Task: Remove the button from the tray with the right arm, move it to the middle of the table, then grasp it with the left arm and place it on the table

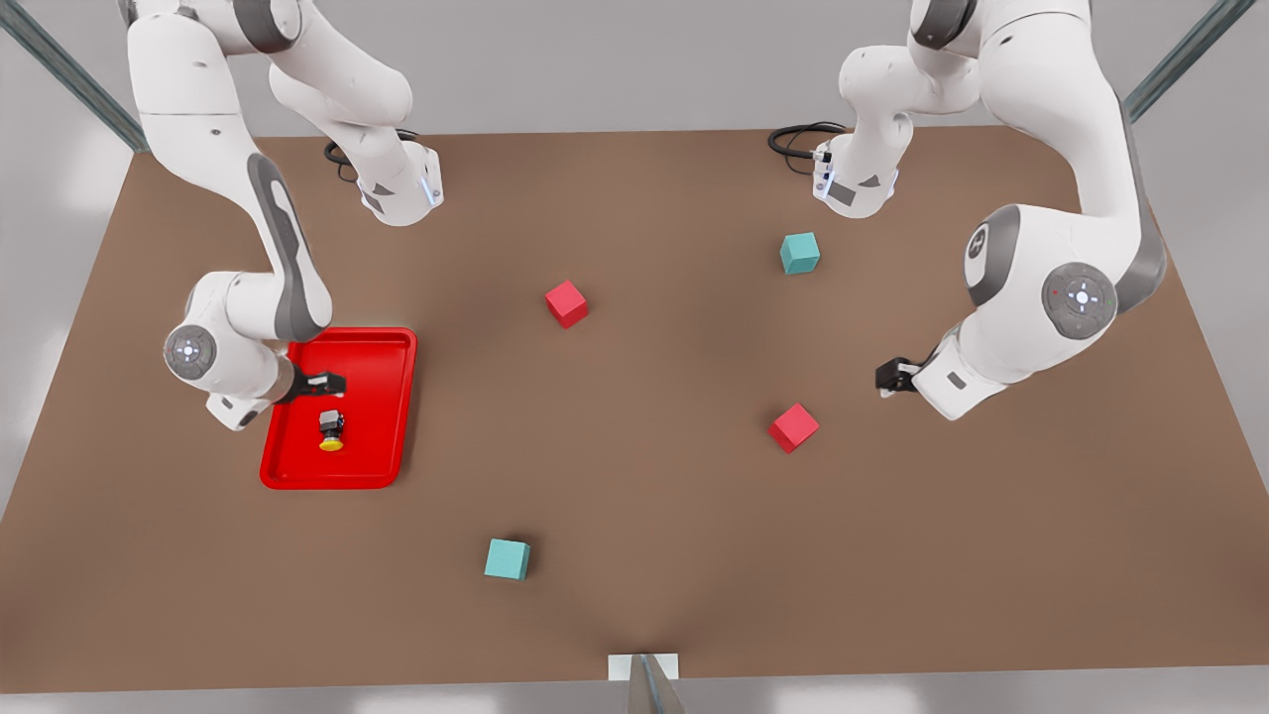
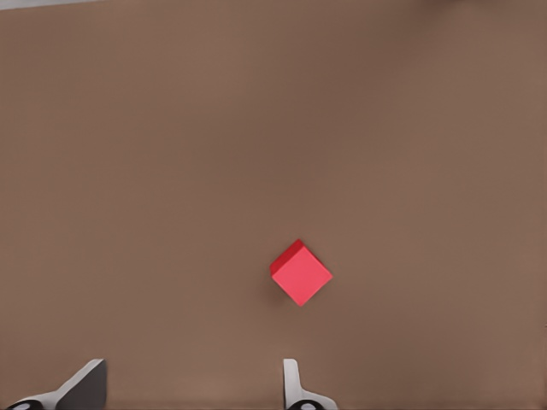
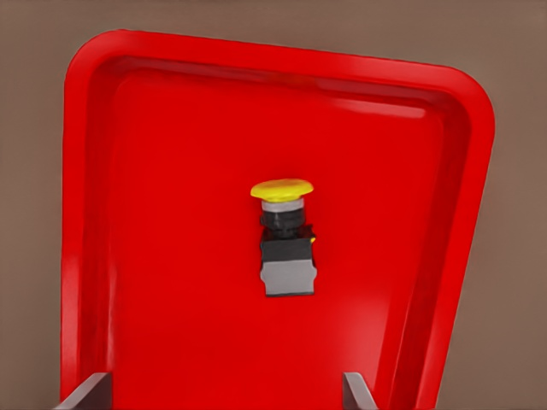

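Nothing of the job is done yet, as I judge it. The push-button (image 3: pixel 285 243) lies on its side on the floor of the red tray (image 3: pixel 85 213), yellow cap away from me. My right gripper (image 1: pixel 325 383) hangs over the tray just beside the button, fingers spread wide and empty. My left gripper (image 1: pixel 889 375) waits open over the bench (image 1: pixel 634 476), near a red cube (image 2: pixel 300 272). The pick, the carry to mid-bench, the handover and the placing all remain.
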Controlling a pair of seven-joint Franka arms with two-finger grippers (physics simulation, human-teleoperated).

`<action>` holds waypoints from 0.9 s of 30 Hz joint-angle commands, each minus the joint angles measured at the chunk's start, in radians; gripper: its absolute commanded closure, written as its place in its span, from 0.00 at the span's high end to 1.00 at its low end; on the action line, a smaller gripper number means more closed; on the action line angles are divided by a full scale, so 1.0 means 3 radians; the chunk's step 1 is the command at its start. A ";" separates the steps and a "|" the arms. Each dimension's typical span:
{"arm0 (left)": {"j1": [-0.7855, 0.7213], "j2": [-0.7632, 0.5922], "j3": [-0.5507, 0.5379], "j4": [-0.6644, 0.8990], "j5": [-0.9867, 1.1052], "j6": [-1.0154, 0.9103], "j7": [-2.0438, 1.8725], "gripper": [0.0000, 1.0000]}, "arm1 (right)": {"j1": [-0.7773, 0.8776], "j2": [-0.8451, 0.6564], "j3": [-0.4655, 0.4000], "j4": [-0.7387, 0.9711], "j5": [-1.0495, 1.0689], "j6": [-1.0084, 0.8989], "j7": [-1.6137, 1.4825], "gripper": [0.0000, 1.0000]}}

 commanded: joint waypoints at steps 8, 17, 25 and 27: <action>-0.0021 0.0047 -0.0067 0.0002 -0.0027 -0.0011 -0.0261 1.00 | -0.0041 0.0437 -0.0005 -0.0151 -0.0001 0.1177 -0.0800 1.00; -0.0021 0.0052 -0.0067 -0.0003 -0.0022 -0.0042 -0.0250 1.00 | -0.0025 0.0452 -0.0081 -0.0315 -0.0196 0.1448 -0.0774 1.00; -0.0021 0.0088 -0.0067 -0.0013 -0.0017 -0.0047 -0.0266 1.00 | -0.0020 0.0595 -0.0076 -0.0402 -0.0201 0.1473 -0.0677 0.91; -0.0021 0.0093 -0.0067 -0.0013 -0.0017 -0.0042 -0.0266 1.00 | -0.0025 0.0600 -0.0076 -0.0407 -0.0201 0.1478 -0.0682 0.88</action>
